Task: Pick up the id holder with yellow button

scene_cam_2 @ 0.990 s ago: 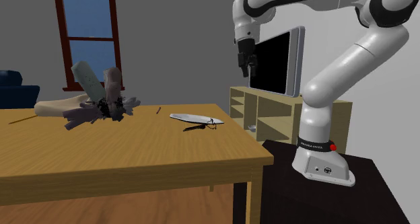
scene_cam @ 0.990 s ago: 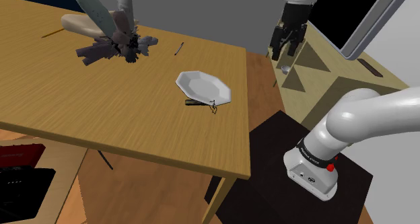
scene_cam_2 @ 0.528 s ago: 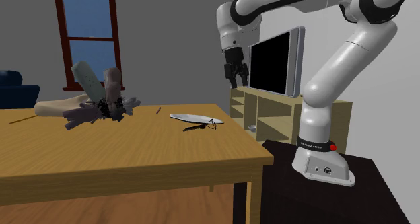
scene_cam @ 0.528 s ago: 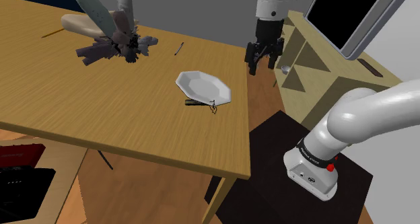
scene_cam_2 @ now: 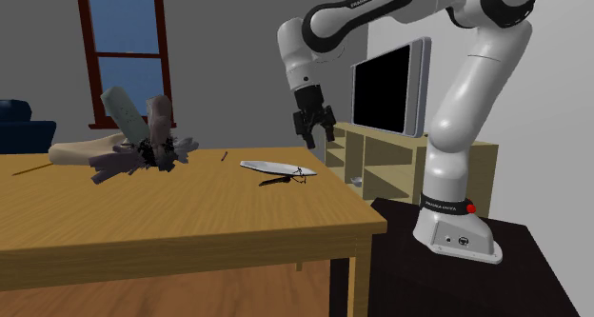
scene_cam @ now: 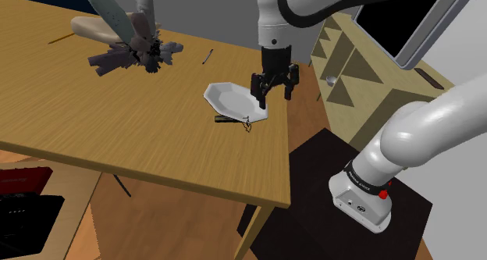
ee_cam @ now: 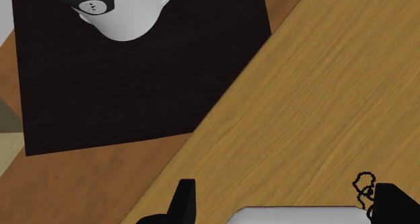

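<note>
At the centre of the shoulder view, the tool (scene_cam: 272, 90) hangs above the right-hand rim of the white plate (scene_cam: 234, 100), its fingers spread wide with nothing between them. The id holder (scene_cam: 230, 119), a thin dark strip ending in a small looped cord (scene_cam: 247, 126), lies on the tabletop (scene_cam: 117, 133) against the plate's lower edge, just below and left of the tool. Its yellow button cannot be made out. In the wrist view the cord lies close beside one finger (ee_cam: 397, 204). Progress: the approach appears nearly complete, while the descent, the closing on the holder and the lift remain. Compared with half a second earlier, the tool has left the gap beside the shelf unit (scene_cam: 351, 71) at upper right and now stands lower, over the tabletop.
</note>
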Controlling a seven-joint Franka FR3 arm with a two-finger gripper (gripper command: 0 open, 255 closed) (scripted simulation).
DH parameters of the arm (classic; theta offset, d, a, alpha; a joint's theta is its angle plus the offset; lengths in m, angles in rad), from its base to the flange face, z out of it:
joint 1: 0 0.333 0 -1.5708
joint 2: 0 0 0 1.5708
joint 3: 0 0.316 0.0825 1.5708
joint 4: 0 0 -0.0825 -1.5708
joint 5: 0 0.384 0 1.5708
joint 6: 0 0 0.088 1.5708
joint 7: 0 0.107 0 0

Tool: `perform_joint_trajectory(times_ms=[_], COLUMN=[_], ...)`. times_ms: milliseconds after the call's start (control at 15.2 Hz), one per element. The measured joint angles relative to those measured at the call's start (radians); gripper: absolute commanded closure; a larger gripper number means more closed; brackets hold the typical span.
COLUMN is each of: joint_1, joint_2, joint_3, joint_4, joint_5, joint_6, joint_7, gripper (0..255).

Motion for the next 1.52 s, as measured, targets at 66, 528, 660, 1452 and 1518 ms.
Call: perform_joint_trajectory(times_ms=[66,528,660,1452,1518], joint_1=[0.002,0.015,0.017,0.018,0.018], joint_2=[0.034,0.266,0.287,0.322,0.322], joint_3=[0.019,0.11,0.115,0.12,0.12], joint_4=[0.009,0.102,0.091,0.059,0.059], joint_5=[0.001,-0.032,-0.037,-0.048,-0.048], joint_6=[0.018,0.113,0.143,0.208,0.208], joint_7=[0.027,0.187,0.194,0.199,0.199], gripper=[0,0,0,255,255])
